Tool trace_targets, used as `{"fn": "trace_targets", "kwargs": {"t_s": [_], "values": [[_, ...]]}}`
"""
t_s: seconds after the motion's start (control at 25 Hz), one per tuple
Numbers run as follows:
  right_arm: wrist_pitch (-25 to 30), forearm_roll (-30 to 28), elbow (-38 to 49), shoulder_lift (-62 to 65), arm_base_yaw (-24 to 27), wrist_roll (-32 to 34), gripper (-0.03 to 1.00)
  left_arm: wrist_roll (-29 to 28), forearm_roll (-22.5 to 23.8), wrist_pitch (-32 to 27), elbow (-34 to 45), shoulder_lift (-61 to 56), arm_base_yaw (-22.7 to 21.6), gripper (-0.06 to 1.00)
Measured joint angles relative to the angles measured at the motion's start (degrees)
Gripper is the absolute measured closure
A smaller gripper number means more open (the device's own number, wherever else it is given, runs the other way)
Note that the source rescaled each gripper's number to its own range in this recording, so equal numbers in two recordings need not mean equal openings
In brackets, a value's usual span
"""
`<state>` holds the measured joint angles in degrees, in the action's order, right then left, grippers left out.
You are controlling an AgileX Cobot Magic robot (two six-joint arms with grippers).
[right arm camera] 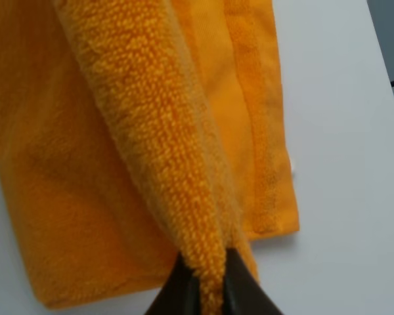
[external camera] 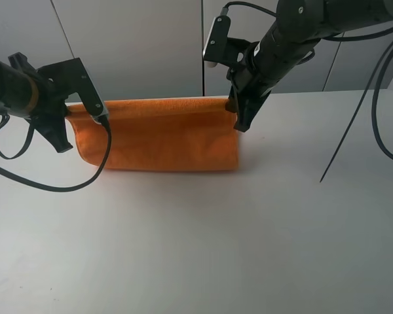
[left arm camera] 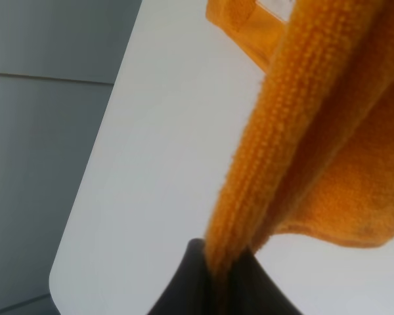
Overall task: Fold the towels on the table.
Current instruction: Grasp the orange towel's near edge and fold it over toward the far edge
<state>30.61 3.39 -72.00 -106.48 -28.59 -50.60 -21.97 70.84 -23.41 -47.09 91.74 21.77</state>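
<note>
Your left gripper (external camera: 99,118) is pinching the towel (external camera: 167,139) at the left end of a raised fold. In the left wrist view its dark fingers (left arm camera: 184,292) are pressed together on a thick, doubled ridge of orange pile, with no gap showing. Your right gripper (external camera: 237,112) does the same at the fold's right end, and the right wrist view shows its fingers (right arm camera: 178,295) closed tight on a raised fold of cloth. Between the two grips the fold is lifted and stretched almost straight. The rest of the towel hangs down and lies on the table (external camera: 196,248), in the far half, a little left of centre.

The lifted fold sits near the table's far edge, with the grey wall (external camera: 137,46) just behind, so you have little room on that side. Toward the near side the white top is broad and bare. A black cable loop (external camera: 109,145) from the left arm hangs beside the towel's left edge. Another thin cable (external camera: 338,147) drops to the table well to the right.

Only the high view shows both grips and the towel's whole outline. Only the left wrist view shows the table's rounded corner (left arm camera: 56,282). Only the right wrist view shows the stitched hem (right arm camera: 259,164) lying flat beneath the raised fold, with a white speck at its edge, too small to identify.
</note>
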Motion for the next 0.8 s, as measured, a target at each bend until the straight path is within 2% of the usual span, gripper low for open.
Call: {"fn": "trace_targets", "kwargs": {"t_s": [0.2,0.44,0.8], "values": [[-1.5,-1.8,-0.2,-1.2,0.0,0.4,0.97,-8.8,8.7,0.3,-0.6,2.6,0.0,0.94],[-2.9,-2.6,-0.6,-3.1,1.7,1.5,0.97,-11.3,12.1,0.9,-4.4,7.8,0.0,0.94],[-5.7,-3.0,-2.5,-6.2,3.0,1.9,0.97,-17.9,17.0,0.3,-11.3,15.7,-0.1,0.94]]}}
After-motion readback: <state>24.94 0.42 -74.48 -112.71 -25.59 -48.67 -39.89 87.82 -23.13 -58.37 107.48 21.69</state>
